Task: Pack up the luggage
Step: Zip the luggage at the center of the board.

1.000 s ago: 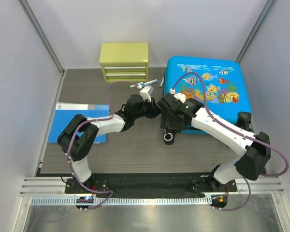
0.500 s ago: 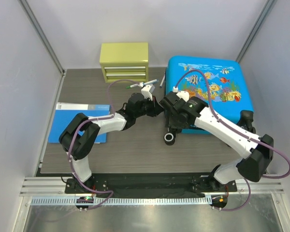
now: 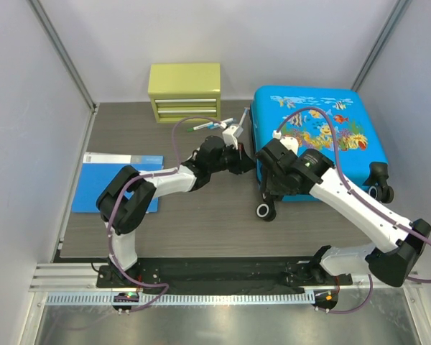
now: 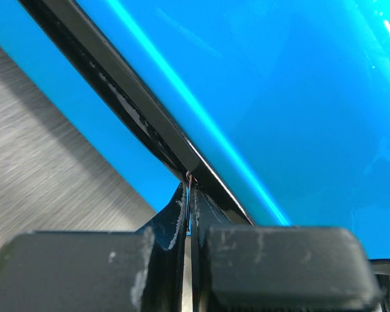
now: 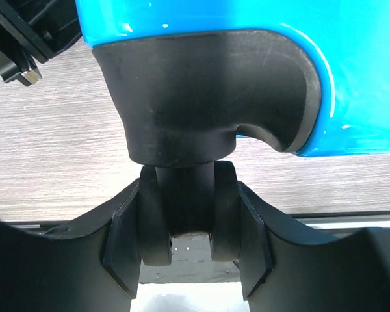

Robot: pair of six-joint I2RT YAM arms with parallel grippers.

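Observation:
The luggage (image 3: 323, 136), a bright-blue suitcase with a fish print, lies closed and flat at the back right. My left gripper (image 3: 248, 164) is at its left edge. In the left wrist view the fingers (image 4: 169, 218) are pinched shut on a thin zipper pull (image 4: 190, 177) at the black seam (image 4: 136, 110) of the blue shell (image 4: 279, 97). My right gripper (image 3: 267, 201) is at the suitcase's near left corner. It is shut on a black twin wheel (image 5: 188, 214) under its dark housing (image 5: 201, 97).
A yellow-green drawer box (image 3: 184, 92) stands at the back. Pens (image 3: 214, 124) lie in front of it. A flat blue folder (image 3: 115, 180) lies at the left. Another suitcase wheel (image 3: 379, 188) sticks out at the right. White walls enclose the table.
The suitcase has slid to the right and turned slightly. Both grippers have moved right with it, the left keeping its hold and the right closing on the wheel.

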